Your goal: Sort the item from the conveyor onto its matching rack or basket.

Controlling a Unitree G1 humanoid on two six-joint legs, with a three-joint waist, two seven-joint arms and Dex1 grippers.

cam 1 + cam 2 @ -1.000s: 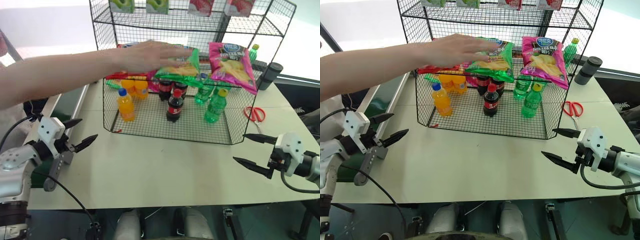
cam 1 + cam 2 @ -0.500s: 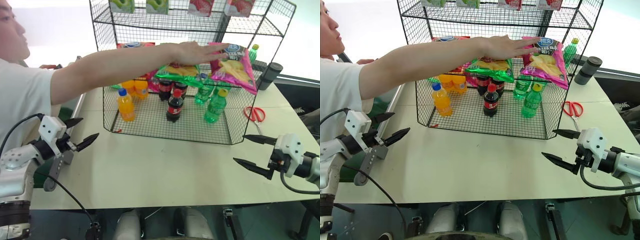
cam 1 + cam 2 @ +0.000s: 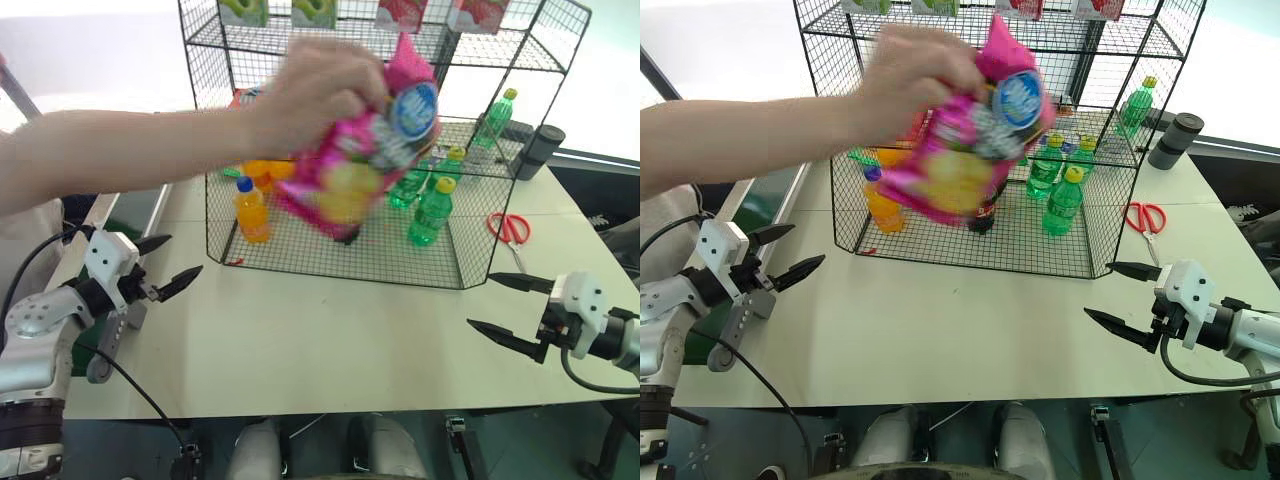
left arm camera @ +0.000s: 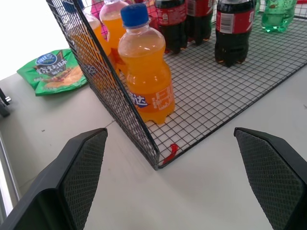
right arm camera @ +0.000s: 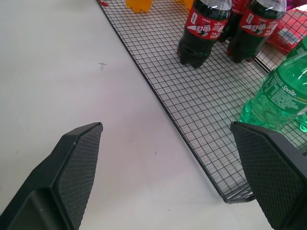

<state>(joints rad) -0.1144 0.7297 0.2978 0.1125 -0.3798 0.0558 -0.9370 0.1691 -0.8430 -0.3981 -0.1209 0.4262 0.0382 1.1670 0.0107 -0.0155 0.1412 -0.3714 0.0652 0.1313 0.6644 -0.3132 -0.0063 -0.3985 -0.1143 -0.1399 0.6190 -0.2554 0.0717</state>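
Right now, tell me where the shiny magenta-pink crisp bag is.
In the head views, the shiny magenta-pink crisp bag is held in the air by a person's hand, in front of the black wire-grid rack, above the table.

The clear green plastic bottle (image 5: 283, 96) on the black wire-grid shelf floor (image 5: 206, 103) carried the word "Sprite" in white letters down its side. The orange soda bottle with a blue cap (image 4: 145, 67) bore an orange label ending in the Chinese character "达". The three dark cola bottles with red labels (image 5: 204, 28) showed white script too small to read. The green crisp bag (image 4: 53, 72) had a round blue logo whose lettering stayed illegible.
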